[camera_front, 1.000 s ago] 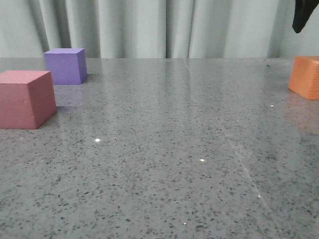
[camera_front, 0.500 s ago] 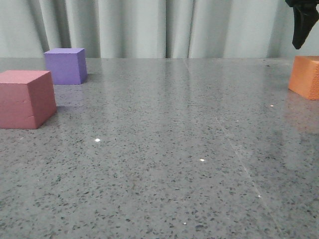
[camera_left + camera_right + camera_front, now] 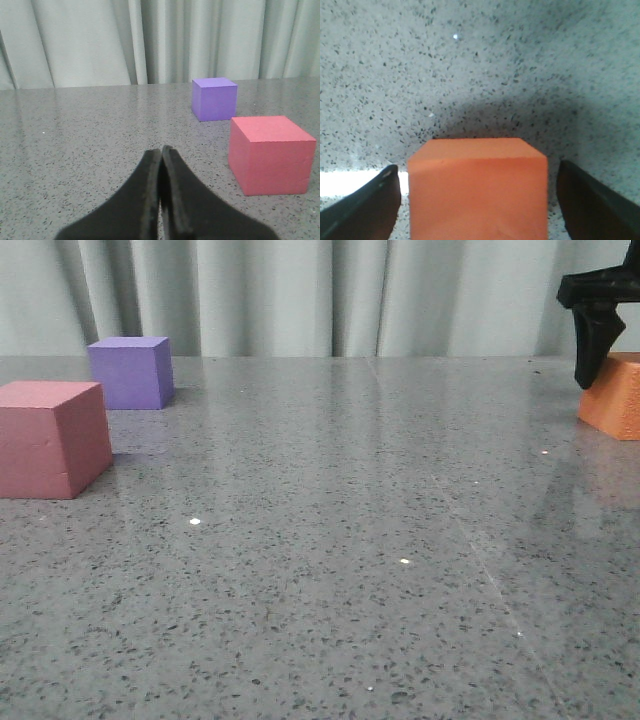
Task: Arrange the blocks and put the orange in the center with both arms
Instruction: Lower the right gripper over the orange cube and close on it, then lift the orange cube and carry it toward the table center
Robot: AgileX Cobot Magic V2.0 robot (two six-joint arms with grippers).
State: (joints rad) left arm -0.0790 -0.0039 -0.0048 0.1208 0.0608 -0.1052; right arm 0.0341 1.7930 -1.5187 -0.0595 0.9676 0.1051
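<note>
At the table's far right, lowered now around the orange cube (image 3: 477, 192), right claw (image 3: 475, 200) open, not gripping yet; left claw (image 3: 161, 165) closed, empty.

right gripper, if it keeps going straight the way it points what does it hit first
Most likely the orange cube. The right gripper is open, its jaws spread to either side of the cube, which sits centred between them. How much gap remains above the cube is unclear.

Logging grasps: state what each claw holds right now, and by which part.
Nothing is held. The right claw is open, its fingers either side of the orange cube with gaps showing. The left claw is shut on nothing.
</note>
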